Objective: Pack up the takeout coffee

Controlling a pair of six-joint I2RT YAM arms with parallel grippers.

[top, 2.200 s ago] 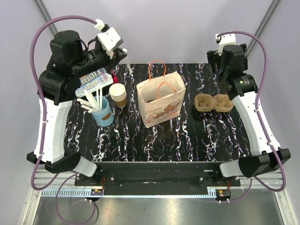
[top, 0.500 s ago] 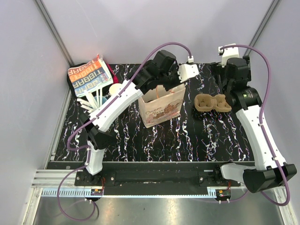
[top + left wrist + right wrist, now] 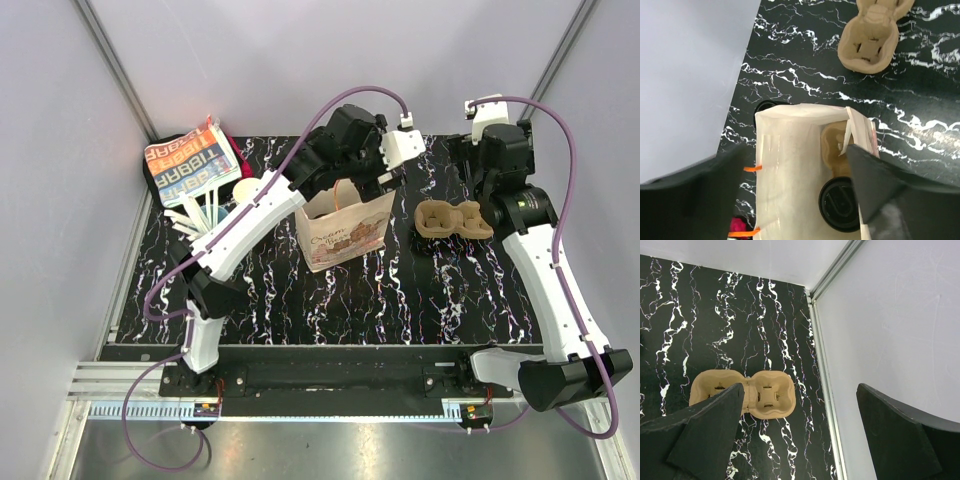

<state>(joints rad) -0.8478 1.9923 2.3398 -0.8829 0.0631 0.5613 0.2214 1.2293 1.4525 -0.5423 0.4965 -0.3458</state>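
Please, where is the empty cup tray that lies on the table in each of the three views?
Top external: the cup tray lies right of centre, beside the paper bag.
Left wrist: the tray is at the top edge, beyond the bag.
Right wrist: the tray is lower left, partly behind a claw finger.
Shared landmark: the black marbled table.

The top camera sits high, above and behind the arms. It looks down on the whole black table with white veins [image 3: 300, 300], with the pale paper bag with orange handles [image 3: 345, 228] near the middle. The left wrist camera hangs close over the bag and looks straight down into its open mouth. The right wrist camera, to the bag's right, looks down from farther off on the tan two-hole cardboard cup tray [image 3: 745, 395]. All three views show that tray.
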